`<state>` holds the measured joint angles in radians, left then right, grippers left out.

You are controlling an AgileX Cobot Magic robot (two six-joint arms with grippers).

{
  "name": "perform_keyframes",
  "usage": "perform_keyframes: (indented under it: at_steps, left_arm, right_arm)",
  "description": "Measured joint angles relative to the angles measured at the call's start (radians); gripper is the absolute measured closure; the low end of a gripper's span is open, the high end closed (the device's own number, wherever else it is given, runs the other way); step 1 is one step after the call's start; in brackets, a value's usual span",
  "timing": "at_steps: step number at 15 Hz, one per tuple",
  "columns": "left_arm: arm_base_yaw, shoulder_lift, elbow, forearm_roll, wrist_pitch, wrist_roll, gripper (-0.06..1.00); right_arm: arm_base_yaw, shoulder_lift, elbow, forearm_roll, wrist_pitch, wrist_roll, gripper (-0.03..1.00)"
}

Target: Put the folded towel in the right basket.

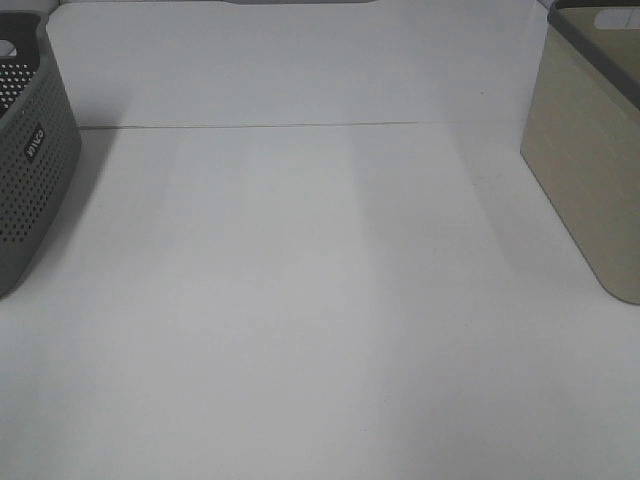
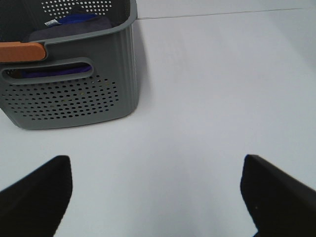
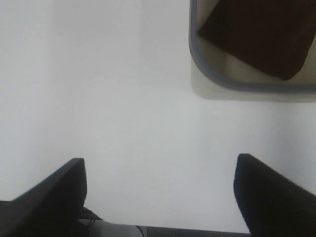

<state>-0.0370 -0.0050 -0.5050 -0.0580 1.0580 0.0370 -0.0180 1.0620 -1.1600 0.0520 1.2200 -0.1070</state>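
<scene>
The right basket (image 1: 590, 170) is beige with a grey rim and stands at the table's right edge. In the right wrist view (image 3: 237, 86) a dark brown folded towel (image 3: 256, 34) lies inside it. My right gripper (image 3: 160, 185) is open and empty over bare table, short of that basket. The left basket (image 1: 30, 170) is grey and perforated. In the left wrist view (image 2: 74, 98) it holds purple-blue cloth (image 2: 64, 24). My left gripper (image 2: 158, 185) is open and empty over the table, apart from that basket. Neither gripper shows in the exterior view.
The white table (image 1: 320, 300) runs between the two baskets, with a thin seam line (image 1: 300, 126) across its far part. An orange handle piece (image 2: 22, 51) sits on the grey basket's rim.
</scene>
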Motion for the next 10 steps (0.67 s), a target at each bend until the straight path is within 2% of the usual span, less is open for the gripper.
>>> perform_keyframes:
  at_steps: [5,10]
  left_arm:
    - [0.000,0.000,0.000,0.000,0.000,0.000,0.07]
    - [0.000,0.000,0.000,0.000,0.000,0.000,0.07]
  right_arm:
    - [0.000,-0.486,0.314,-0.002,0.003,0.000,0.20]
    - [0.000,-0.898,0.488,-0.001,-0.051,0.000,0.20]
